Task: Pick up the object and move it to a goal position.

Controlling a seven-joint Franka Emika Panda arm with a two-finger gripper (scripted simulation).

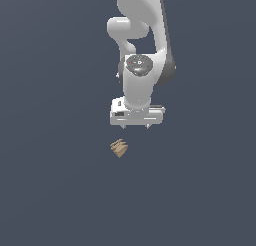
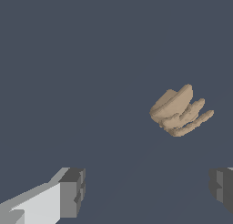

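The object (image 1: 119, 148) is a small tan-brown faceted lump with darker ridges, lying on the dark grey floor. It also shows in the wrist view (image 2: 179, 111). My white gripper (image 1: 136, 127) hangs above the floor, just behind the object and slightly toward the exterior view's right. Its two short dark fingertips (image 1: 148, 127) point down and stand apart. In the wrist view the gripper (image 2: 148, 193) is open and empty, with one grey finger pad (image 2: 73, 193) at one side and the other pad at the opposite edge. The object lies apart from both fingers, not between them.
The white arm (image 1: 140, 35) rises behind the gripper. The dark grey floor (image 1: 50, 190) spreads flat all around, with no other object in view.
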